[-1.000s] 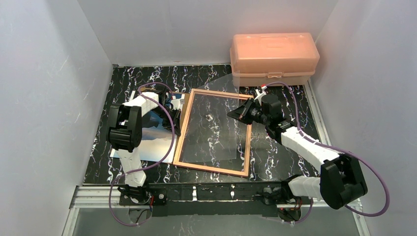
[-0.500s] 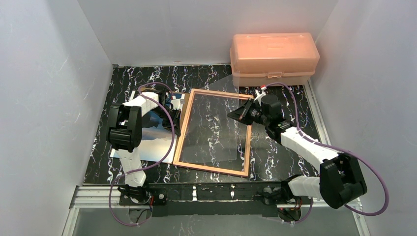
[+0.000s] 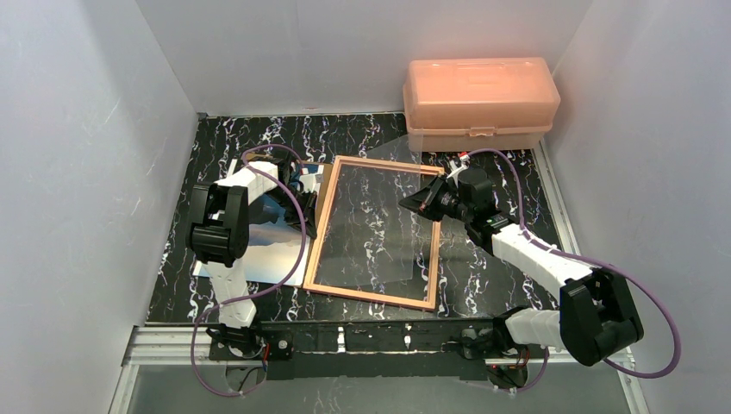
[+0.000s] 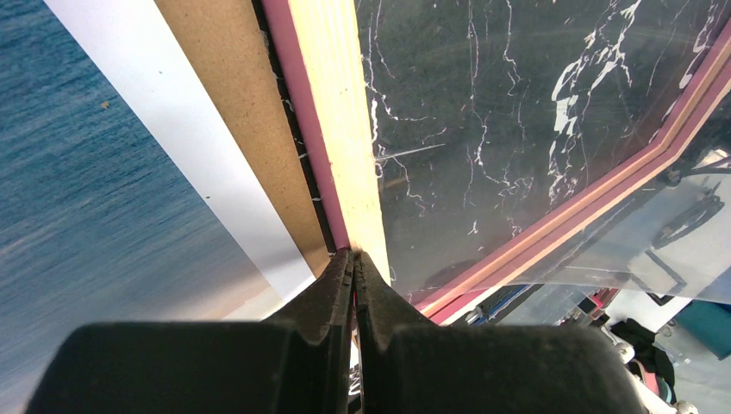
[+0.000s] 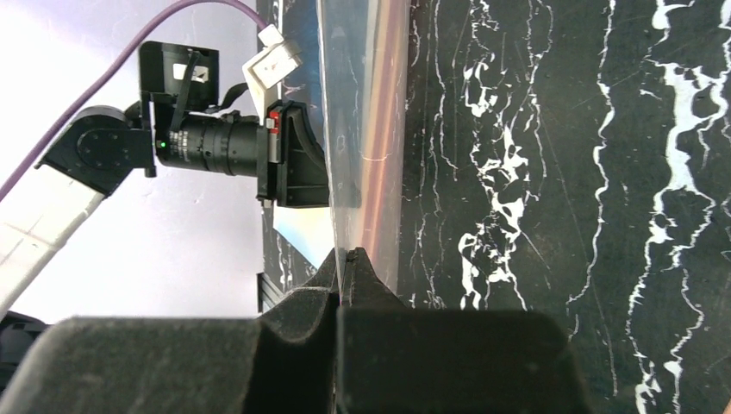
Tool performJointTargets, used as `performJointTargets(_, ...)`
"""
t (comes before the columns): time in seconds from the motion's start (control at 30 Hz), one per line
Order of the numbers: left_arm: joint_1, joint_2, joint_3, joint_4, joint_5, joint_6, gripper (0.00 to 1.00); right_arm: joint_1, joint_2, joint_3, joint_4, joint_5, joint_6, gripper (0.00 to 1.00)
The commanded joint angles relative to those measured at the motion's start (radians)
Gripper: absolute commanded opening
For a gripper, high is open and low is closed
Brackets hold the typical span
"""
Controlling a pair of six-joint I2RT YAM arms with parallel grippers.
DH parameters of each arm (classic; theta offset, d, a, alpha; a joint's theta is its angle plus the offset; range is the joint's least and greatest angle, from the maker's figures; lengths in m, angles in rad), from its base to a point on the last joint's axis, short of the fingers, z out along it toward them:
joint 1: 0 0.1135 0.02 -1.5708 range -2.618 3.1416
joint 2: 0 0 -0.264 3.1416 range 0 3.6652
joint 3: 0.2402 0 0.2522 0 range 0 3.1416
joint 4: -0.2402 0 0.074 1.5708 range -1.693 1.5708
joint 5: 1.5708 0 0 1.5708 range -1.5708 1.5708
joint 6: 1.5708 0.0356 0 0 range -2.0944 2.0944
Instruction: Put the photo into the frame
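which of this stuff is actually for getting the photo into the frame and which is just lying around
For the job:
- blue photo print with a white border
- thin rectangular frame, pink with a tan wood back
- clear pane, pinched in the right hand
- plain brown backing board, probably the frame's

Lying about:
- peach plastic lidded box, far right

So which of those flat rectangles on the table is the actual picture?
The photo, the blue print lying farthest left. The brown board beside it is plain, and the wood-rimmed frame is see-through, showing the marble tabletop.
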Motion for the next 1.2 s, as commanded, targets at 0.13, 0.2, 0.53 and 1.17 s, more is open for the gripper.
performJointTargets(0.13,-0.005,-0.006,-0.005,-0.012,-0.027,0.025,0.0,0.011,-0.011,0.027,0.156,-0.079,0.117,0.01)
performJointTargets(0.2,-0.005,-0.006,-0.007,-0.012,-0.027,0.025,0.0,0.013,-0.015,0.031,0.165,-0.081,0.129,0.01)
performJointTargets(0.53,-0.005,-0.009,-0.006,-0.013,-0.024,0.024,0.0,0.013,-0.02,0.016,0.169,-0.077,0.142,0.01)
performJointTargets(1.17,-0.005,-0.009,0.005,-0.019,-0.021,0.023,0.0,0.017,-0.078,-0.014,0.15,-0.013,0.182,0.01)
